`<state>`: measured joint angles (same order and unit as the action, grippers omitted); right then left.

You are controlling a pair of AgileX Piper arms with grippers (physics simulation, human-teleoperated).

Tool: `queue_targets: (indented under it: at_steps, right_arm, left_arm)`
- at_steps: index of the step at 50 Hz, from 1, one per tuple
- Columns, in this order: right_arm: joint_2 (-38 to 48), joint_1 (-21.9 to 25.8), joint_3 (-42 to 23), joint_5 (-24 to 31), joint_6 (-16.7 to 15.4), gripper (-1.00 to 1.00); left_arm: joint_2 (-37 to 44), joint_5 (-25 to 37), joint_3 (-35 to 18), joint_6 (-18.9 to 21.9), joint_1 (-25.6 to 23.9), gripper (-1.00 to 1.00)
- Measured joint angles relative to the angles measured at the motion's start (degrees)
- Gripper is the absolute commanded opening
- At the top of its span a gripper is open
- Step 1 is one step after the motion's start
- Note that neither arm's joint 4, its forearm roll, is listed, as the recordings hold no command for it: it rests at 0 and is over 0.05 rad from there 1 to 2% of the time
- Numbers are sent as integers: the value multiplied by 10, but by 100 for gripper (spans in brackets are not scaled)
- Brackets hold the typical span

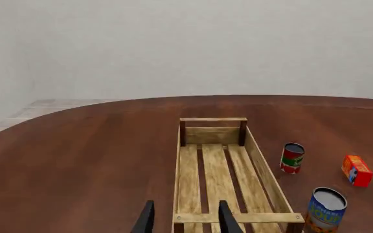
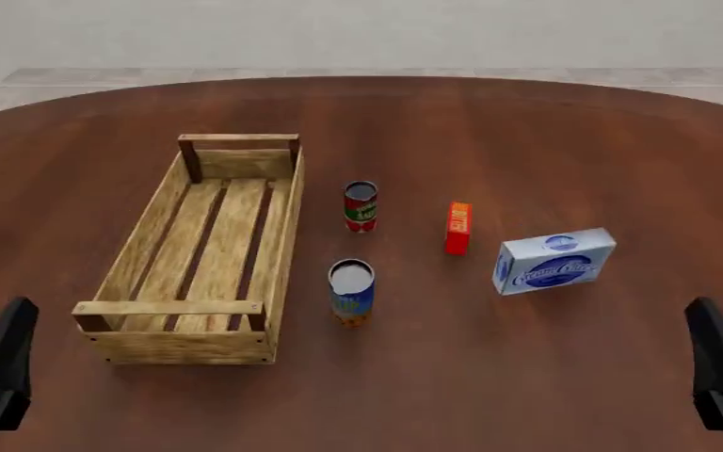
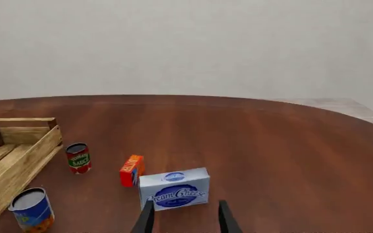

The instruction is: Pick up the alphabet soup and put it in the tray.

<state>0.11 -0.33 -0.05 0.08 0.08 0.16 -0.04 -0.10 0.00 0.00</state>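
The alphabet soup stands upright on the brown desk, just beside the long right rail of the tray near its nearer end, apart from the rail by a narrow gap. Its blue label carries pale lettering that is too small to read; the lower band is orange-yellow and the top is plain silver-white. The tray is a light-wood crate with a slatted bottom, and nothing lies inside it. A smaller red and green can stands upright farther back, also close to the tray's right rail; its label text is illegible. To the right of that can, a small orange box stands on the desk with unreadable print on its face. Farther right lies a blue-and-white box whose front reads "Cream Cheese" in script, legible in the right wrist view. No object stands between the right arm and the soup can, but the tray lies between the left arm and the can. The left gripper is at the near left of the desk, in line with the tray's near end rail; its jaws are spread and hold nothing. The right gripper is at the near right, pointing toward the cream cheese box; its jaws are likewise spread and hold nothing. Both are well apart from the soup can.
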Motion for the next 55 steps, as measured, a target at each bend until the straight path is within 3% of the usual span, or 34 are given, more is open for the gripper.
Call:
queue_targets:
  at_steps: [15, 23, 36, 44, 55]
  right_arm:
    - [2, 4, -8, 18, -7, 100]
    - [21, 14, -45, 33, -2, 100]
    - [164, 91, -237, 83, -31, 100]
    - [332, 123, -382, 125, -63, 100]
    - [568, 221, -567, 195, -77, 100]
  left_arm:
    - [2, 0, -1, 0, 0, 100]
    - [2, -1, -1, 0, 0, 100]
    - [2, -1, -1, 0, 0, 100]
    - [3, -1, -1, 0, 0, 100]
    - [3, -1, -1, 0, 0, 100]
